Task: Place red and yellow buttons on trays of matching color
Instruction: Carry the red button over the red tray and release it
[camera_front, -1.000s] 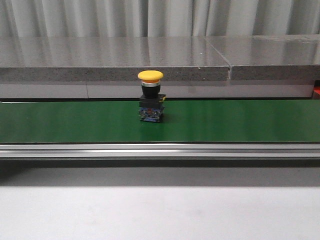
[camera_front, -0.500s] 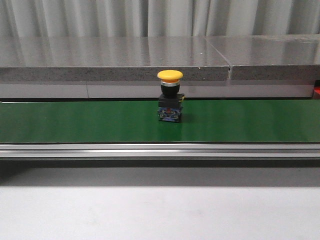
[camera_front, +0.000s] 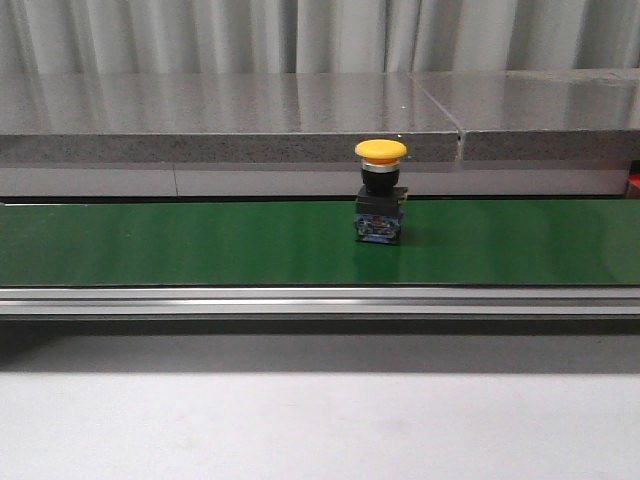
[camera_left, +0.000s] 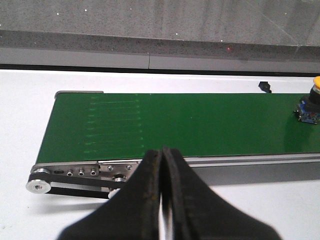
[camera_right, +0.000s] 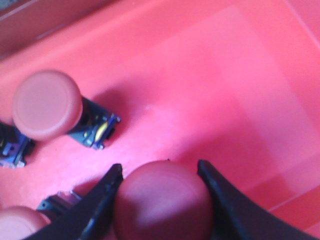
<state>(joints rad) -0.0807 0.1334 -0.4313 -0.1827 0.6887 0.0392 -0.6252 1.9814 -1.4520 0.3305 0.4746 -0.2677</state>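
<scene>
Right hand (camera_right: 162, 175): fingers spread either side of a red button (camera_right: 164, 202), each finger touching the cap's flank; gripping it over the red tray (camera_right: 240, 75). Whether the button's base rests on the tray floor cannot be told. In the same tray, a second red button (camera_right: 47, 104) stands close by with its black and blue base tilted out to one side. A third red cap (camera_right: 20, 222) shows at the frame corner, only partly in view.

Left hand (camera_left: 162, 165): fingers pressed together, tips meeting, nothing between them. It hangs over the white surface (camera_left: 25, 115), just in front of the conveyor's roller end (camera_left: 40, 186).

Green conveyor belt (camera_front: 200, 245): carries one yellow button (camera_front: 381, 193), upright, yellow cap on top, black body, blue base on the belt. In the front view it stands right of centre, toward the belt's far edge. Behind the belt runs a grey stone ledge (camera_front: 220, 120).
</scene>
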